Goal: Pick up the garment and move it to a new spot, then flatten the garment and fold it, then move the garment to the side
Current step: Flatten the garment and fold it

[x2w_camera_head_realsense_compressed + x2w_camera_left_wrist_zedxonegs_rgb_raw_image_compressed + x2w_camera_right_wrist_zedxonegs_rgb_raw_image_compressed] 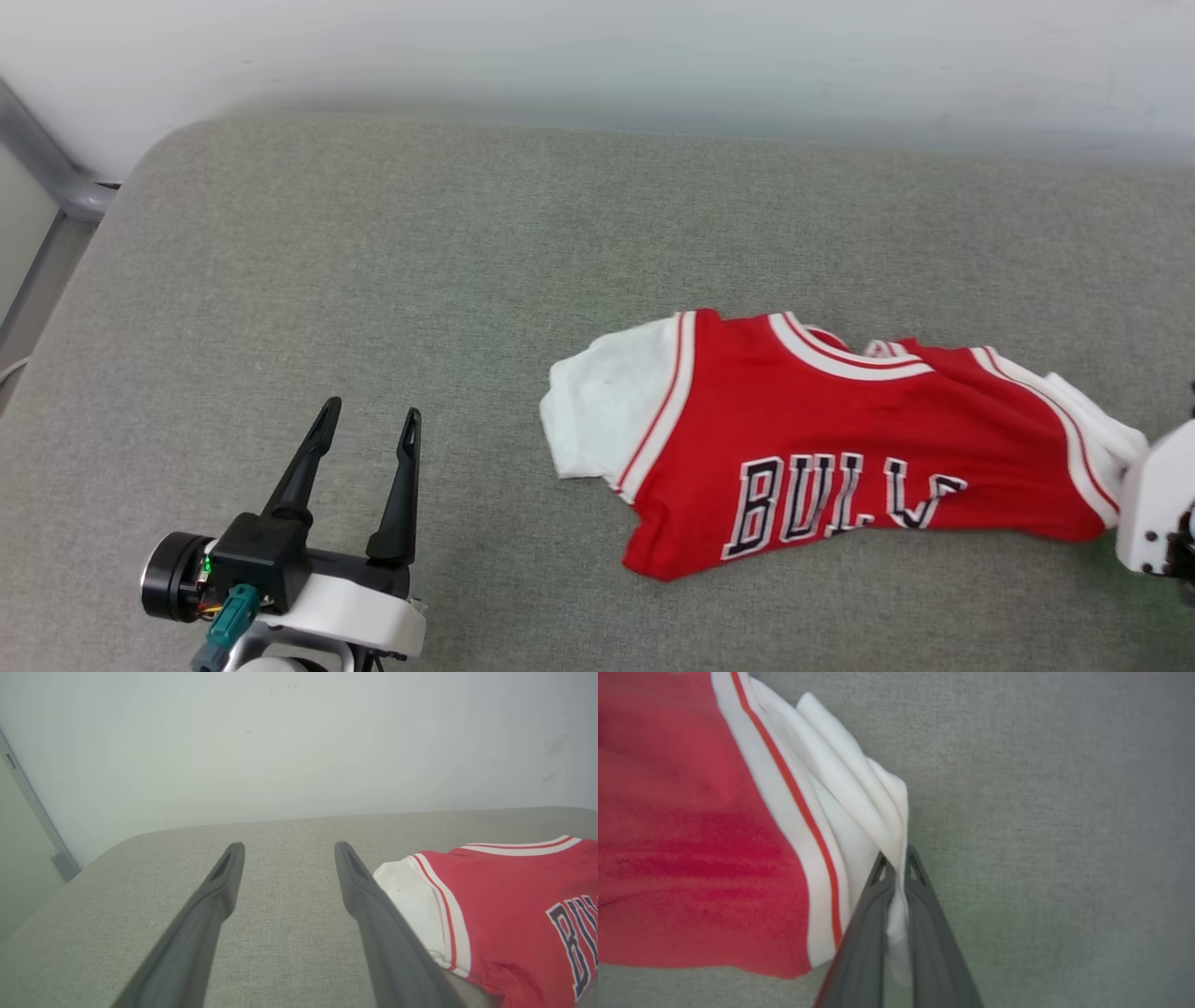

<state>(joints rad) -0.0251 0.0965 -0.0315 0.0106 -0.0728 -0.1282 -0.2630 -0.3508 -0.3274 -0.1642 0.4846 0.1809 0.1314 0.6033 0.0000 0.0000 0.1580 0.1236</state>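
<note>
The garment (pixel 822 439), a red jersey with white sleeves, striped trim and black lettering, lies crumpled on the grey cushion at centre right. My right gripper (pixel 896 858) is shut on the bunched white sleeve (pixel 859 807) at the garment's right end; its white wrist (pixel 1158 504) sits at the right edge of the head view. My left gripper (pixel 369 420) stands open over bare cushion to the left of the garment, touching nothing. In the left wrist view the garment (pixel 509 910) lies just right of the open left gripper (pixel 285 851).
The grey fabric cushion (pixel 373 261) spans the whole work area, with a rounded far-left corner. A pale wall (pixel 597 56) rises behind it. A grey metal frame (pixel 47 177) stands at the far left.
</note>
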